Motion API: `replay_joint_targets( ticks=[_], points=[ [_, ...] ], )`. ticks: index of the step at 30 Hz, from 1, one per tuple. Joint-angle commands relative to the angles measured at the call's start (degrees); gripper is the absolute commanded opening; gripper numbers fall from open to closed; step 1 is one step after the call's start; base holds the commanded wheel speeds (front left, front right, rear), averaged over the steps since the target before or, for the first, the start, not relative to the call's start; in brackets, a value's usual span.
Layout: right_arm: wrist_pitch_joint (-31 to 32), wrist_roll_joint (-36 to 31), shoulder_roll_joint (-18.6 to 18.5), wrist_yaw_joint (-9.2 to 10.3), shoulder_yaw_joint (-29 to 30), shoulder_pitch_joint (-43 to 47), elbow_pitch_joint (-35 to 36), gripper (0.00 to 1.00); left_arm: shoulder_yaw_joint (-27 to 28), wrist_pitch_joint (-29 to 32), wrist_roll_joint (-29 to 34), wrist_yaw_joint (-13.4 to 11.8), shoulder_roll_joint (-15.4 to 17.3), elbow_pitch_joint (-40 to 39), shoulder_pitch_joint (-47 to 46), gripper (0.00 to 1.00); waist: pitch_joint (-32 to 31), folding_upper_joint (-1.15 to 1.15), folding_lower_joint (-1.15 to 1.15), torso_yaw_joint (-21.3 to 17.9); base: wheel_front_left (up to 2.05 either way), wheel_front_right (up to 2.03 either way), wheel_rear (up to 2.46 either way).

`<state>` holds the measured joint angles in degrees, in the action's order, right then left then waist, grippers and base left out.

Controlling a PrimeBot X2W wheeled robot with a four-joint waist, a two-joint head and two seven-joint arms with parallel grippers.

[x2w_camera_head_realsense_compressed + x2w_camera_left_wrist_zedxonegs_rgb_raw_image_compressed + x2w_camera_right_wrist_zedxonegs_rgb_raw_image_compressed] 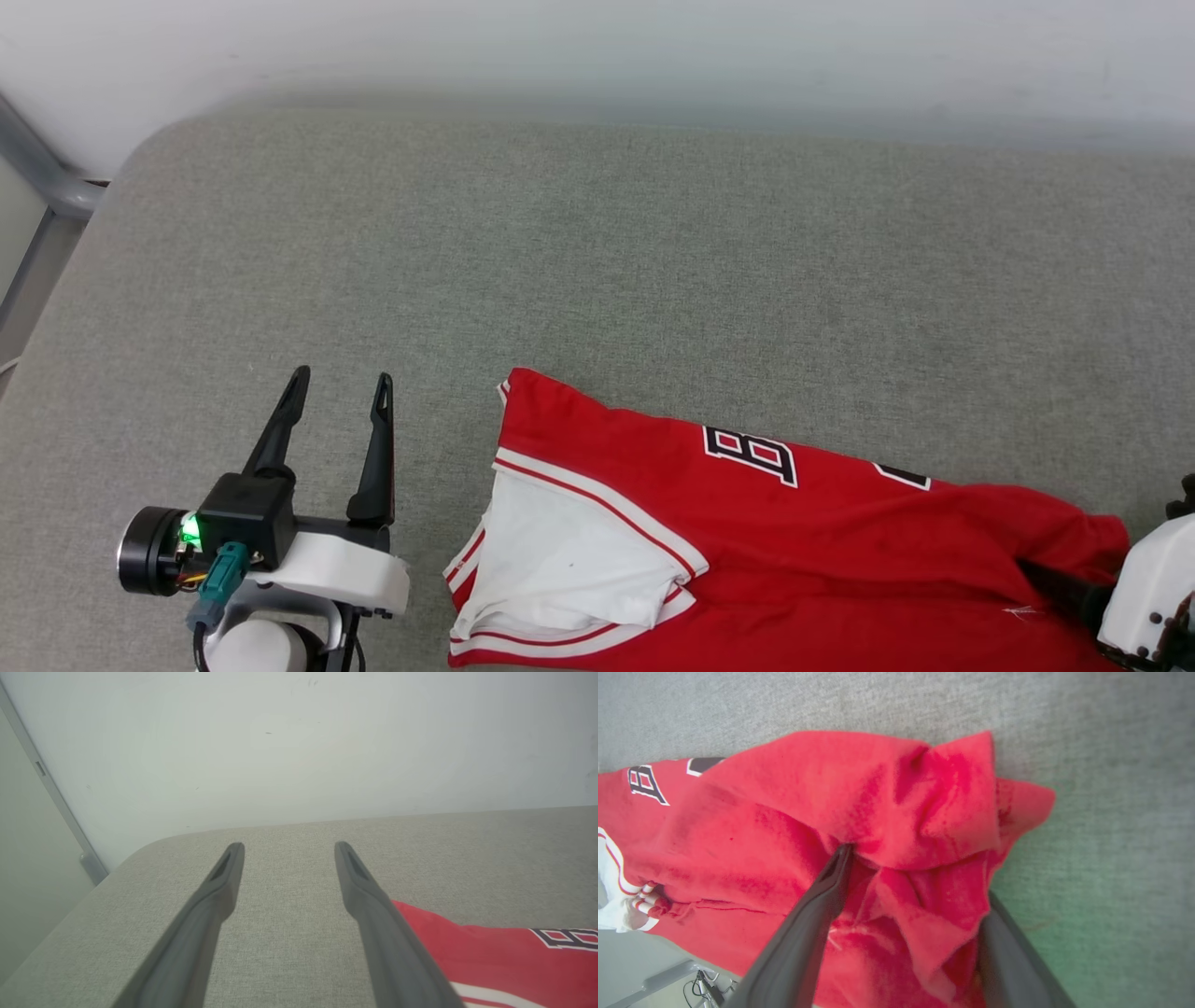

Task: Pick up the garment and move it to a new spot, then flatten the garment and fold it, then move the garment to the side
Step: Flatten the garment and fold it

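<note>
The garment [840, 523], red with a white sleeve [560, 560] and black-and-white lettering, lies crumpled along the near edge of the grey-green padded surface [597, 261]. My left gripper [341, 378] stands open just left of it, touching nothing; its wrist view has the open fingers [288, 845] over bare padding with the garment [490, 947] at the right. My right arm's white wrist [1153, 583] sits at the garment's right end. In the right wrist view the right gripper [917, 872] is open, its spread fingers pushed into bunched folds of the garment [784, 826]; cloth covers the right fingertip.
A pale wall [597, 47] runs behind the padded surface. A grey metal frame [47, 177] stands past its rounded far-left corner. Floor and cables [703, 984] show beyond the near edge. Bare padding stretches behind and left of the garment.
</note>
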<state>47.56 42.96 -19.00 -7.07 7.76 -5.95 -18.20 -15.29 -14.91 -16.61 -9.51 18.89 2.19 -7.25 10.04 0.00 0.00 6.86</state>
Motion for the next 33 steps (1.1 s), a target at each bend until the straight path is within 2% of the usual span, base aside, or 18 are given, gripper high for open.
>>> replay_joint_targets(
  ticks=[1,2,3,16,21,26,33],
  points=[
    [0.1,1.3,4.2,-0.75,-3.5,0.2,-1.5,1.0,0.4,-0.4,0.5,0.5,-0.6,0.3,0.9,1.0,-0.3,0.0,0.0,-0.1,0.0,0.0,0.0],
    [-0.4,1.2,3.9,-0.74,-3.9,0.3,-1.6,0.39,0.7,-0.4,0.7,0.8,-0.7,0.5,1.0,1.0,-0.5,0.0,0.0,-0.1,0.0,0.0,0.0],
    [-0.9,1.0,3.3,-0.74,-4.2,0.4,-1.7,0.0,0.9,-0.4,0.9,1.0,-0.9,0.6,1.1,1.0,-0.6,0.0,0.0,-0.2,0.0,0.0,0.0],
    [-7.6,0.9,-5.8,-0.34,-2.9,0.4,-3.3,0.0,3.5,-0.4,2.8,3.3,-2.8,1.3,2.2,1.0,-1.8,0.0,0.0,-0.8,0.0,0.0,0.0],
    [-9.8,-0.2,-9.7,-0.35,-0.7,-0.4,-5.1,0.0,4.1,-0.4,3.3,3.8,-3.8,1.7,2.3,1.0,-2.0,0.0,0.0,-1.0,0.0,0.0,0.0],
    [-11.4,-0.5,-11.6,-0.36,0.2,-1.4,-7.2,0.0,5.0,-0.4,3.8,4.5,-4.3,2.2,2.5,1.0,-2.4,0.0,0.0,-1.2,0.0,0.0,0.0],
    [-11.3,0.6,-11.4,-0.37,-1.1,-1.1,-5.4,0.0,6.0,-0.4,4.4,5.2,-5.4,2.7,3.8,1.0,-4.6,0.0,0.0,-1.9,0.0,0.0,0.0]
  ],
)
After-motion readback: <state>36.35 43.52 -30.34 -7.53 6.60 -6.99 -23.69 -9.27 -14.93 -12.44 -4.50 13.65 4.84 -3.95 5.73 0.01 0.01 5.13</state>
